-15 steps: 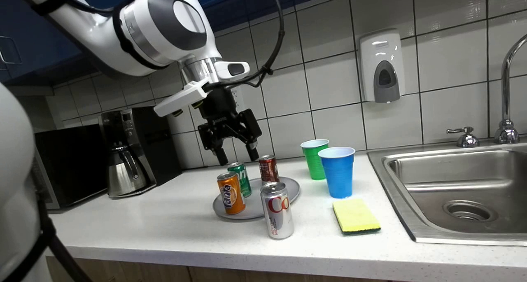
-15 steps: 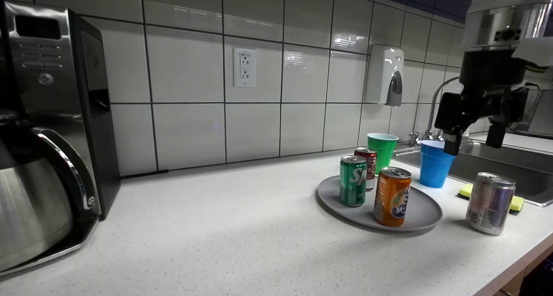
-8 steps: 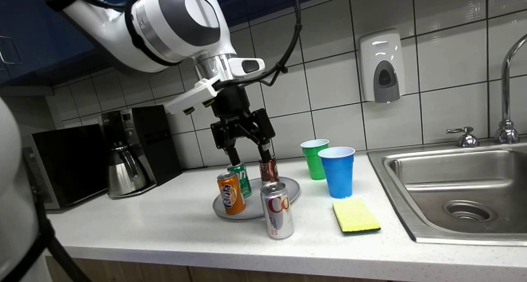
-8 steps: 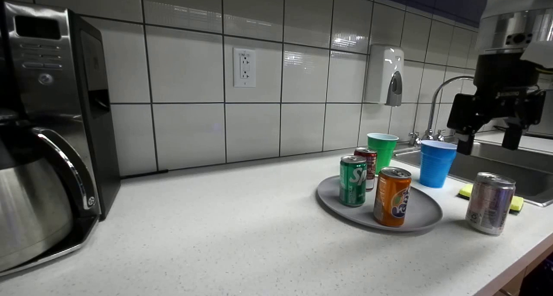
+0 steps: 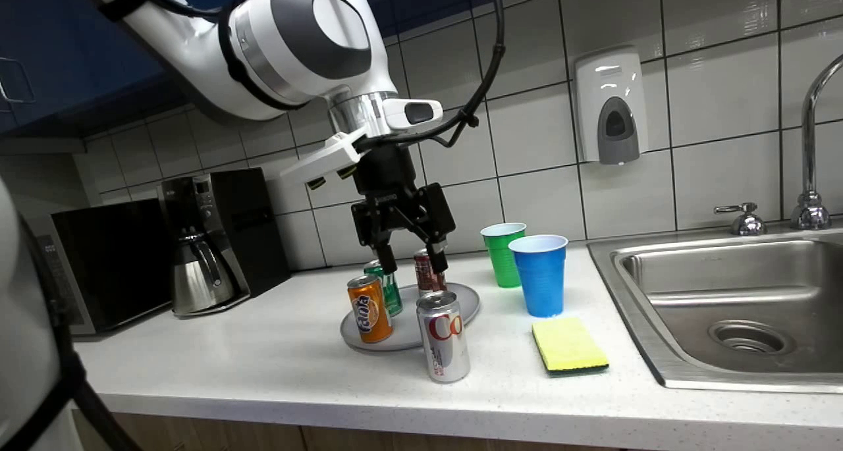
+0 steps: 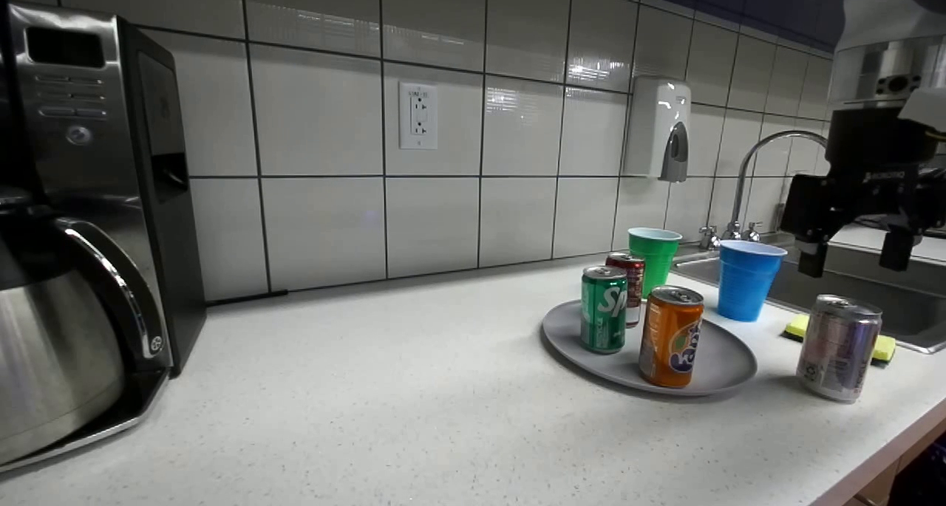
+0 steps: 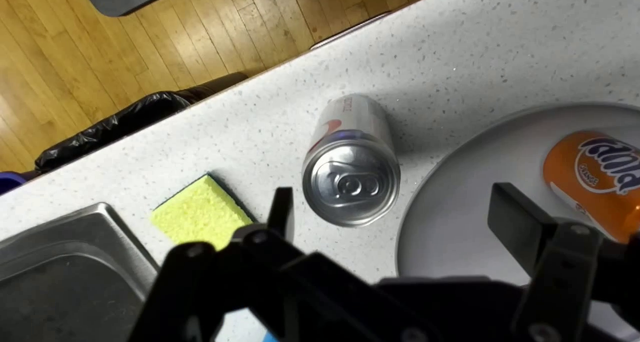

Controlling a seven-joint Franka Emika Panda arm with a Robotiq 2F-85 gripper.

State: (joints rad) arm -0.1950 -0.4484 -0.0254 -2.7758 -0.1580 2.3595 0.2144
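Note:
My gripper (image 7: 392, 202) hangs open above the counter, nothing between its fingers. The silver Coke can (image 7: 351, 182) stands upright below and ahead of it in the wrist view, off the plate. One finger (image 7: 520, 227) shows over the grey plate (image 7: 450, 222), the other beside the yellow sponge (image 7: 202, 212). On that plate an orange Fanta can (image 6: 671, 336), a green Sprite can (image 6: 602, 310) and a dark red can (image 5: 429, 283) stand upright. In an exterior view the gripper (image 5: 413, 265) partly covers the green and red cans from sight.
A blue cup (image 5: 540, 276) and a green cup (image 5: 502, 257) stand behind the sponge, near the sink (image 5: 632, 299). At the far side are a coffee maker (image 5: 247, 220) and a microwave (image 5: 112, 266). The counter's front edge runs close to the silver can.
The arm has moved to the right in both exterior views, and the gripper now hangs slightly lower, nearer the silver can. Its jaws have stayed open. Cans, plate, cups and sponge have not moved.

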